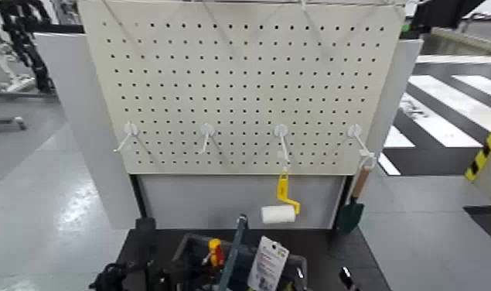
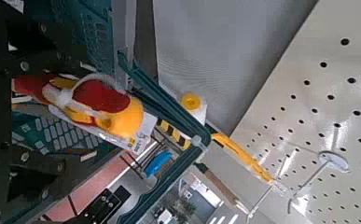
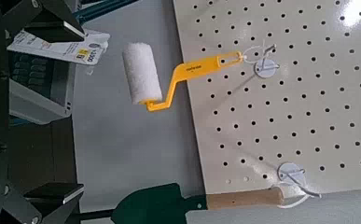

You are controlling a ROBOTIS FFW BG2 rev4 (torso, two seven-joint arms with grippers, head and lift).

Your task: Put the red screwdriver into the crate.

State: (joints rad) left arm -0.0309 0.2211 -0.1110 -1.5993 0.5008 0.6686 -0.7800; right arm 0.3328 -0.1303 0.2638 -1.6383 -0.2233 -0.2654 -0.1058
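The red screwdriver (image 1: 214, 251), red handle with yellow ends, lies inside the dark grey-blue crate (image 1: 188, 249) at the bottom of the head view. In the left wrist view its handle (image 2: 90, 101) is between my left gripper's fingers, above the crate's floor. My left gripper (image 1: 132, 275) hangs low over the crate, its fingers spread around the screwdriver. My right gripper (image 1: 346, 279) is open and empty, low to the right of the crate.
A pegboard (image 1: 240, 77) stands behind the crate with several hooks. A yellow-handled white paint roller (image 1: 280, 209) hangs on one, a green trowel (image 1: 354, 205) on the rightmost. A white label tag (image 1: 267, 263) sticks up in the crate beside its central handle (image 1: 234, 255).
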